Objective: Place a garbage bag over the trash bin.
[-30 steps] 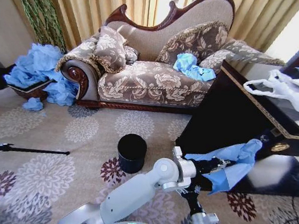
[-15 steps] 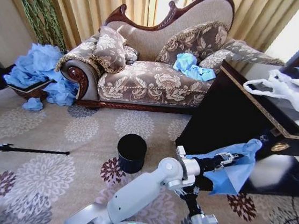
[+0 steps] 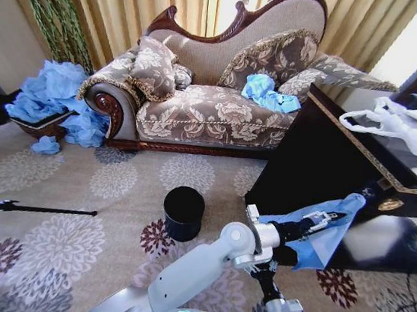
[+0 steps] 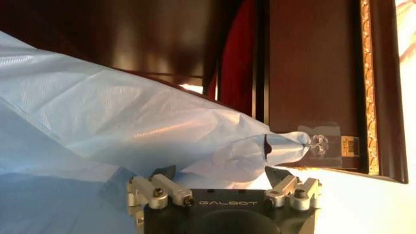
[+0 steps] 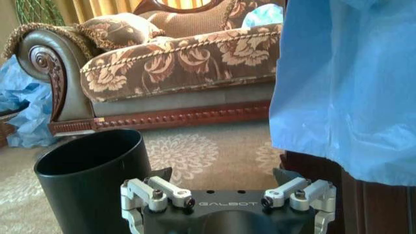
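Observation:
The garbage bag [image 3: 319,240], thin and light blue, hangs in the air in front of the dark cabinet, draped over my left gripper [image 3: 328,216]. In the left wrist view the left gripper [image 4: 219,171] has its fingers spread, and the garbage bag [image 4: 130,126] lies across them and beyond. The trash bin [image 3: 183,212], small, black and round, stands upright on the carpet to the left of the bag. My right gripper [image 5: 224,173] is open and holds nothing. It sits low beside the trash bin [image 5: 91,185], with the garbage bag [image 5: 351,87] hanging over its other side.
A dark cabinet [image 3: 306,159] stands close on the right with a white plastic bag [image 3: 407,130] on top. Behind is a patterned sofa [image 3: 198,117] with a blue bag [image 3: 268,93] on it. A heap of blue bags [image 3: 53,97] lies at the far left. A black rod [image 3: 29,207] lies on the carpet.
My left gripper has opened, with the bag still draped over it. The bin has not moved.

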Robot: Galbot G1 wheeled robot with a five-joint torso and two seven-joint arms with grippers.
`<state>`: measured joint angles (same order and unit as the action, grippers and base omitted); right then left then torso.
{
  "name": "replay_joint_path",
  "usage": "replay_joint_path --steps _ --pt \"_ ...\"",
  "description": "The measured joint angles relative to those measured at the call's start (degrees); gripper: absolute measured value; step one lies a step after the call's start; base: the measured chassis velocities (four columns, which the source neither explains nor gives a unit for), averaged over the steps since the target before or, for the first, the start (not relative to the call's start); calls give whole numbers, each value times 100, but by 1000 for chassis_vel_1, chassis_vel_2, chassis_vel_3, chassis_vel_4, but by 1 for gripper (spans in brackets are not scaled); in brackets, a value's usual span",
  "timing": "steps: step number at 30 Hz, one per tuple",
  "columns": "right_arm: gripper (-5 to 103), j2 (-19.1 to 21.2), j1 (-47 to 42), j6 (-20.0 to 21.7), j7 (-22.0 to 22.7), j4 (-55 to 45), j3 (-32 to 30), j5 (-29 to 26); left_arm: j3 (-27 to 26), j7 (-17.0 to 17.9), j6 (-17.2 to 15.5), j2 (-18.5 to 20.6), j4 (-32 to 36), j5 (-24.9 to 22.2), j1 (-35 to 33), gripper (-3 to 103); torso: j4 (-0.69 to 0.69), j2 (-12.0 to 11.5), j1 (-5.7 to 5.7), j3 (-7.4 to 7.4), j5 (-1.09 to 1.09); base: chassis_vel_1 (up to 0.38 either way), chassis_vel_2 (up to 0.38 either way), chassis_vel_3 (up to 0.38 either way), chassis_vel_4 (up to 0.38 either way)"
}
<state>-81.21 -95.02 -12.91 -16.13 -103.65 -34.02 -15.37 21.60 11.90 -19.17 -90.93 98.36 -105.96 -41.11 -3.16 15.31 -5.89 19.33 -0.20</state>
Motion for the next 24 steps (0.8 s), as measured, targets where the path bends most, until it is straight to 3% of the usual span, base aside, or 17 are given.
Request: replay_joint_path --steps 2,11,16,19,21,24 --pt "100 -5 -3 -1 -3 16 5 13 -26 -62 2 -20 -18 1 -2 92 -1 0 0 0 0 0 0 0 0" --pt "100 19 -23 -1 -5 10 1 20 -66 -384 21 -123 -277 47 29 96 -1 0 0 0 0 0 0 0 0" --pt "100 22 -42 -1 -6 19 -7 30 -67 -476 97 -123 -320 88 -1 86 -1 0 0 0 0 0 0 0 0" --pt "100 12 -43 -1 -6 28 15 54 -78 -538 113 -124 -361 107 -3 74 0 0 0 0 0 0 0 0 0" --pt "100 12 -43 0 -5 29 25 60 -79 -554 113 -124 -380 116 -2 74 -1 0 0 0 0 0 0 0 0" --pt "100 9 -34 9 -1 30 72 88 -66 -596 112 -124 -453 156 15 62 0 0 0 0 0 0 0 0 0"
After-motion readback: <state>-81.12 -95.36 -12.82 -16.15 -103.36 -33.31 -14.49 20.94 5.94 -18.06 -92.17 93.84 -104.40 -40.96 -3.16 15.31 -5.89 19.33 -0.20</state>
